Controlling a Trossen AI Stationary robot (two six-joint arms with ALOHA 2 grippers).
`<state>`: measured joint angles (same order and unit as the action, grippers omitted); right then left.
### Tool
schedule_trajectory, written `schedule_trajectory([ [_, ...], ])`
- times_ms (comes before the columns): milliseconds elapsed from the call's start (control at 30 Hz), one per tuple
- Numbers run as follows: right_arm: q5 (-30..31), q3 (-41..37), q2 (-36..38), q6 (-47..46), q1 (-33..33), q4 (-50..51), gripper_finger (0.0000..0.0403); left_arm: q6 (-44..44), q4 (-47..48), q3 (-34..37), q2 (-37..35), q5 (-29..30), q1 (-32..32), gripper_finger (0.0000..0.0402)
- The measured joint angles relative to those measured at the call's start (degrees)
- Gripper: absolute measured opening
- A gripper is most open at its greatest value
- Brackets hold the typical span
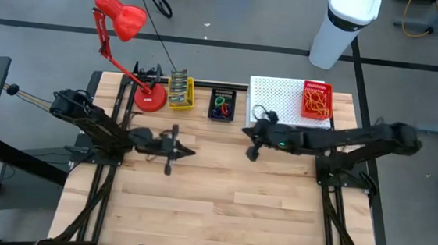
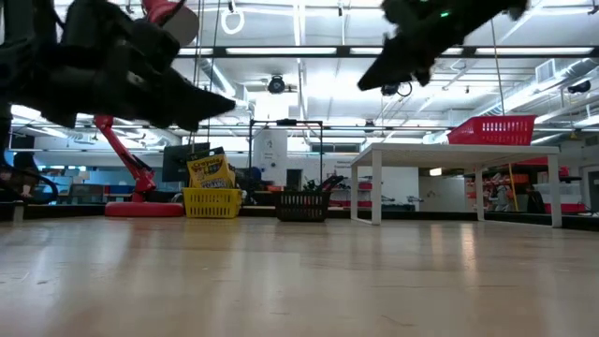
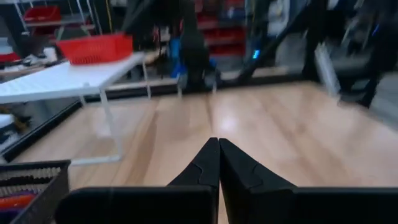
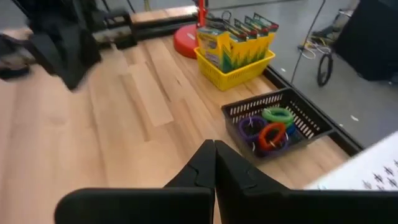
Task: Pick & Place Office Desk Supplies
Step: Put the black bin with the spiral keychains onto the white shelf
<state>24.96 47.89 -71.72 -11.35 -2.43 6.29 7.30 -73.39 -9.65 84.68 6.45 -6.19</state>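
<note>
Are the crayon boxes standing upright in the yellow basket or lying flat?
Upright: the crayon boxes stand on end, side by side, tops rising above the yellow basket rim.

A red desk lamp (image 1: pixel 121 21) stands with its round base (image 1: pixel 149 99) near the far edge of the light wooden bench (image 1: pixel 220 209), towards the left corner. A white perforated metal riser (image 1: pixel 280 96) sits at the far right corner. A white cylindrical bin (image 1: pixel 342 26) stands on the floor beyond.
</note>
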Motion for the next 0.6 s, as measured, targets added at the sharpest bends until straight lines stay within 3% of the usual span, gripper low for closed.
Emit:
schedule_trajectory([
  [167,-2.3,12.0,-12.1,4.3,3.2,6.3,0.0003,-3.1,-10.8,5.8,0.0,-2.0,3.4,0.0007],
  [367,-3.1,33.2,-28.2,11.2,7.2,22.7,0.0007,-3.4,-13.3,8.1,0.0,0.9,4.8,0.001],
  [600,-8.4,46.3,-41.0,16.8,11.4,33.0,0.0076,-3.7,-11.8,8.1,0.0,0.7,4.7,0.001],
])
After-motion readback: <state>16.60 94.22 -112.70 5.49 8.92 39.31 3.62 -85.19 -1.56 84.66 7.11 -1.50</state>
